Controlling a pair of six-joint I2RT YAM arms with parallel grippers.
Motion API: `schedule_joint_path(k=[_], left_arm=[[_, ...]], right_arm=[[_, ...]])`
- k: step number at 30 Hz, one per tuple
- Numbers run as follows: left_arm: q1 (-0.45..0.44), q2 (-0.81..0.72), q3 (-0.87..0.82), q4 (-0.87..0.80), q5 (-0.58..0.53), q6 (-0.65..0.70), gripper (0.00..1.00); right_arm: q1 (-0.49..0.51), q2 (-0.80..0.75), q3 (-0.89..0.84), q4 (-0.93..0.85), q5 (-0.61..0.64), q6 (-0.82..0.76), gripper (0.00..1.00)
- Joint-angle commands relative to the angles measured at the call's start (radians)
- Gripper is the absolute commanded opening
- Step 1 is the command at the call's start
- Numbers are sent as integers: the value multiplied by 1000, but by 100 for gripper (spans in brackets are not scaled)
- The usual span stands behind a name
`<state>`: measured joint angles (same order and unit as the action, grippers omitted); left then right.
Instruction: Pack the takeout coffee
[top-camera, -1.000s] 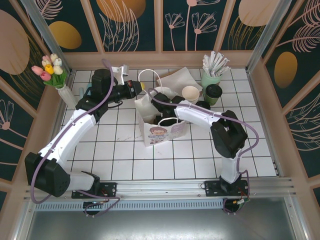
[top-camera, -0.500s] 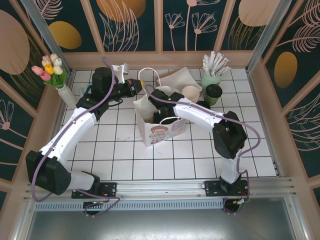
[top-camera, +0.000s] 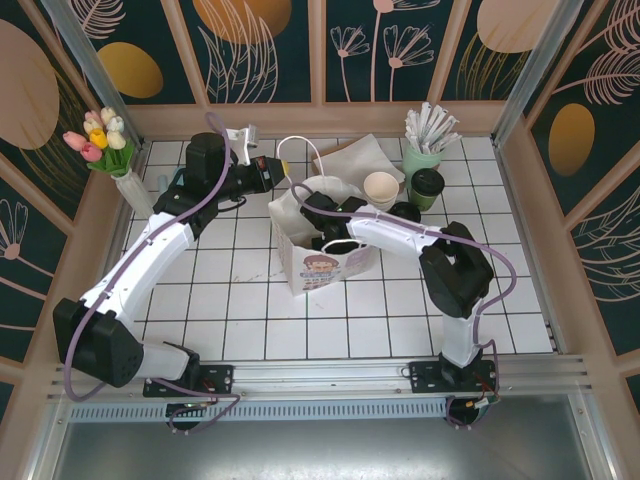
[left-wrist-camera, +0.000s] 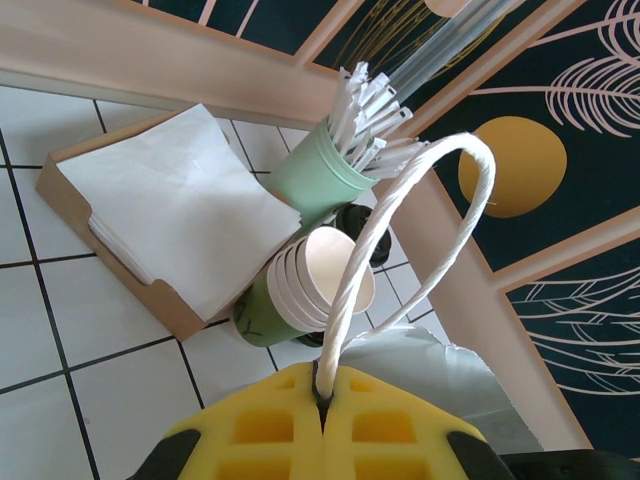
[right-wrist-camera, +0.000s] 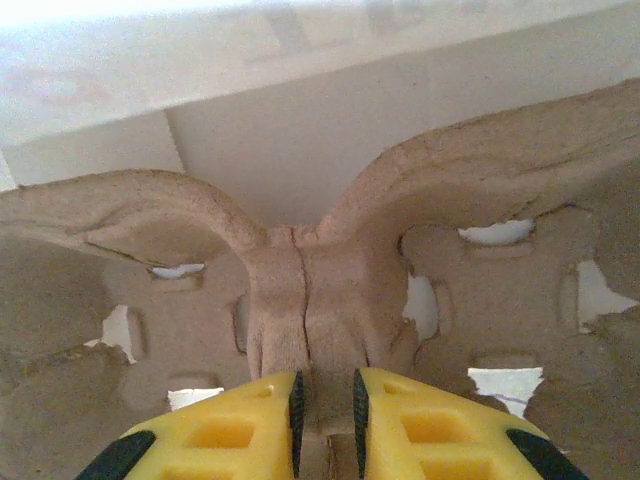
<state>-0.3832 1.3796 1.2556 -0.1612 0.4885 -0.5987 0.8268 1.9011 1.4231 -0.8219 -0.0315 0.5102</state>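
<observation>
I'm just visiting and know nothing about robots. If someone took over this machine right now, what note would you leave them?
Left gripper: shut on the rope handle of the paper bag, holding it up.
Right gripper: down inside the paper bag, closed around the centre ridge of the pulp carrier.
Takeout coffee: lid on, upright on the table beside the mint green holder, outside the bag.
Done: carrier is in the bag.
Left: put the coffee into the bag.
</observation>
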Motion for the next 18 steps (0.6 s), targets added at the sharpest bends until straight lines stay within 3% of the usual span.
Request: schedule_joint_path(k=[1,18], left_arm=[[0,14,27,-17,1,22,0],[0,30,25,-5,20,24,0]], right_arm=[[9,26,-40,18,7,-3,23],[9,-14,57,-12,-2,-49,26]])
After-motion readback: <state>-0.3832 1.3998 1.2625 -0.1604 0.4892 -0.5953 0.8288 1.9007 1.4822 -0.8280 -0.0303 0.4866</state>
